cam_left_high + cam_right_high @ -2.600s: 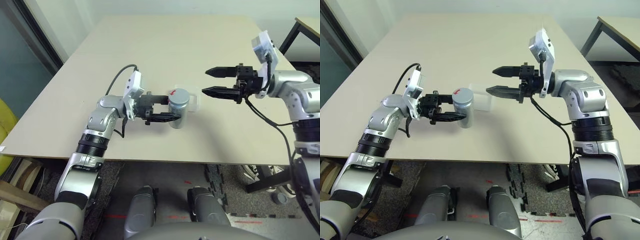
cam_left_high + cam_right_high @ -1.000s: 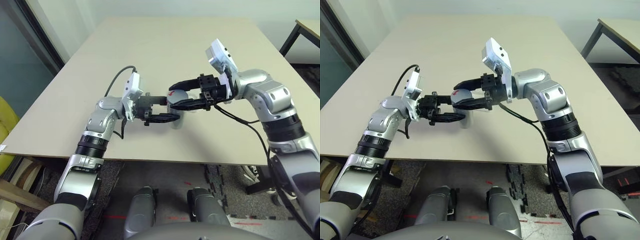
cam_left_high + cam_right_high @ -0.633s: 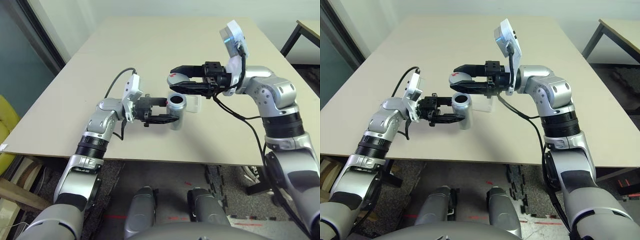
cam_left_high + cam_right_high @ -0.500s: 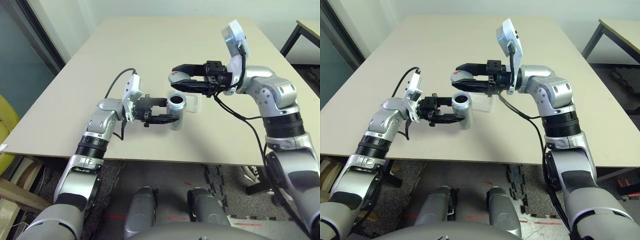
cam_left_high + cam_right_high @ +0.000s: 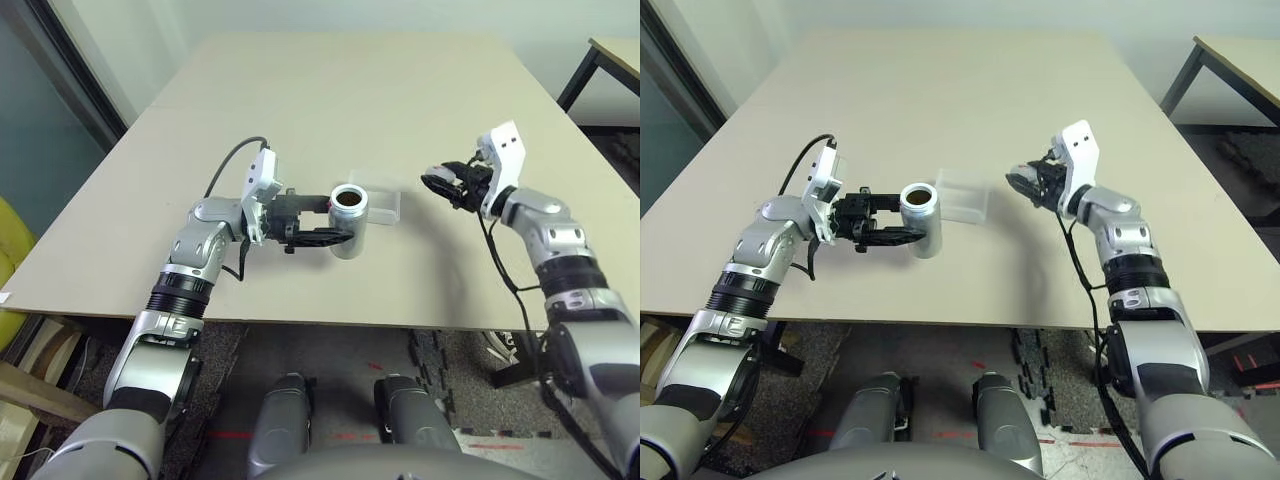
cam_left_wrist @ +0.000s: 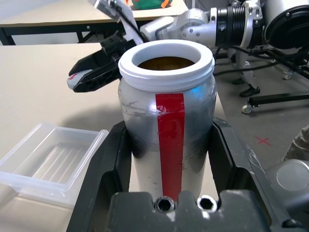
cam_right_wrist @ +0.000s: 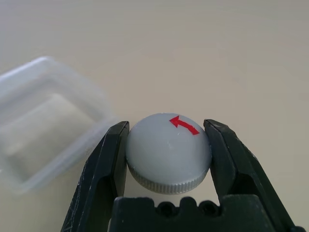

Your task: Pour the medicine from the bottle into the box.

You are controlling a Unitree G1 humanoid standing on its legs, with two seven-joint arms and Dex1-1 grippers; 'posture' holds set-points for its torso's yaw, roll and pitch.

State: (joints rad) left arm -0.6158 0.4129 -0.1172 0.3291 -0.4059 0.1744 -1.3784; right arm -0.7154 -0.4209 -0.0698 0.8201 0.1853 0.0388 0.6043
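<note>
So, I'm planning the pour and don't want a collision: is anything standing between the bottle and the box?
Nothing visible stands between the bottle and the box. The right gripper, holding the cap, is off beyond the box's far side from the bottle.

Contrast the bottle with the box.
The bottle is silvery metal with a red stripe; the box is clear plastic. The bottle is round and tall, the box shallow and four-sided. The left gripper grips the bottle; the box sits ungripped. Both are open-topped.

R pincer (image 7: 167,153) shut on grey cap (image 7: 168,150) (red arrow on top); clear box (image 7: 104,126) nearby, on table (image 7: 241,67).
</note>
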